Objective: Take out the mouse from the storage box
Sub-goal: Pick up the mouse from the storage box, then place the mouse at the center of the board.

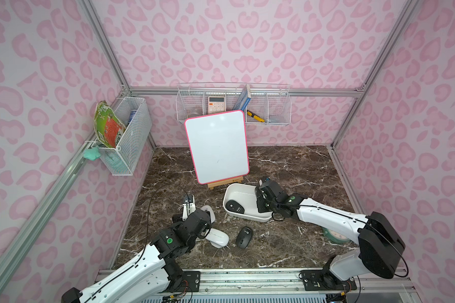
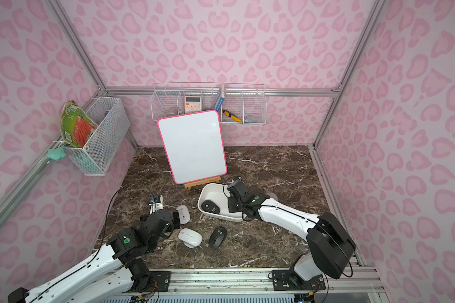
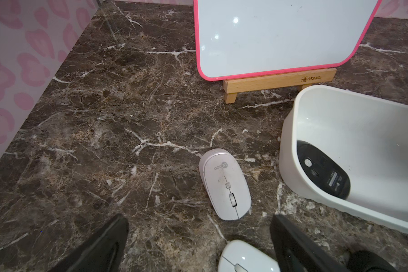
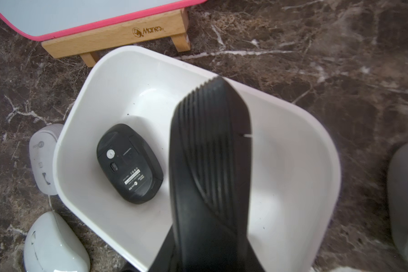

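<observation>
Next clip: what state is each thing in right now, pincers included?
storage box, not gripped, flat on table.
black mouse in box, upside down, not out.
right pincer, shut, empty, over storage box.
left pincer, open, empty.
white logo mouse, on table, buttons up.
second white mouse, on table, buttons up.
black mouse on table, buttons up.
whiteboard, blank, propped on its easel.

Lighting: bright, even light is falling from overhead, casting faint shadows. Glare: spots are gleaming on the whiteboard (image 3: 235,20). Blur: the right wrist view is smearing toward its edges.
</observation>
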Robot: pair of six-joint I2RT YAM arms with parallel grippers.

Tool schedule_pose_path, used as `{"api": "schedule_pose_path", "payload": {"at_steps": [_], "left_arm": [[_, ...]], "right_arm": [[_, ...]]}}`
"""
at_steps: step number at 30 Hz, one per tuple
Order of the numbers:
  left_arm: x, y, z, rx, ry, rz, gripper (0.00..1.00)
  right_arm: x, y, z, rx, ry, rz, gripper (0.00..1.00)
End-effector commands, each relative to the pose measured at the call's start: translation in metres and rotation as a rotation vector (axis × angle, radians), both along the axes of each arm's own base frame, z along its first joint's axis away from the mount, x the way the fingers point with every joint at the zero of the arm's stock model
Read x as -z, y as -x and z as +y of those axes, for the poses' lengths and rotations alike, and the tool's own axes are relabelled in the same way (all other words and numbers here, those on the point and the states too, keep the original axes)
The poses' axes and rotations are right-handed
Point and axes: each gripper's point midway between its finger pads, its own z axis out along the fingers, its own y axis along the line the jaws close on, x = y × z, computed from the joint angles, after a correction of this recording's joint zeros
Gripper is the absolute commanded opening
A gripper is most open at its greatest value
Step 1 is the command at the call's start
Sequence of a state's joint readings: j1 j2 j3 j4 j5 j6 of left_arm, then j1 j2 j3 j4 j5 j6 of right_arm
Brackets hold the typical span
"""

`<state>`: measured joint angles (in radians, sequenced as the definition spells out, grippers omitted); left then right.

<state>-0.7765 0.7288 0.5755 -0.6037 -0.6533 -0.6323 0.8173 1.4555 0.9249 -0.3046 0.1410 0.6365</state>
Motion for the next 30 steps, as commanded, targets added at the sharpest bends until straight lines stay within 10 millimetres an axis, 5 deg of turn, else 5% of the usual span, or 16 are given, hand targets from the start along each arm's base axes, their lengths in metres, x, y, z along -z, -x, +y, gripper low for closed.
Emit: {"api": "schedule_pose_path", "payload": {"at_steps": [1, 15, 30], "left_arm": [[-0.003, -0.003, -0.004, 0.004, 0.021, -0.011, 0.99], [0.004, -0.009, -0.016, 0.021, 0.028, 0.021, 0.99], [-0.002, -0.016, -0.029, 0.04, 0.04, 0.036, 0.99]], "right_arm": [[0.002, 0.012, -0.016, 0.033, -0.019, 0.031, 0.15], [0.014, 0.056, -0.078, 0.136, -0.14, 0.07, 0.15], [0.057, 0.08, -0.098, 0.176, -0.275, 0.149, 0.16]]}}
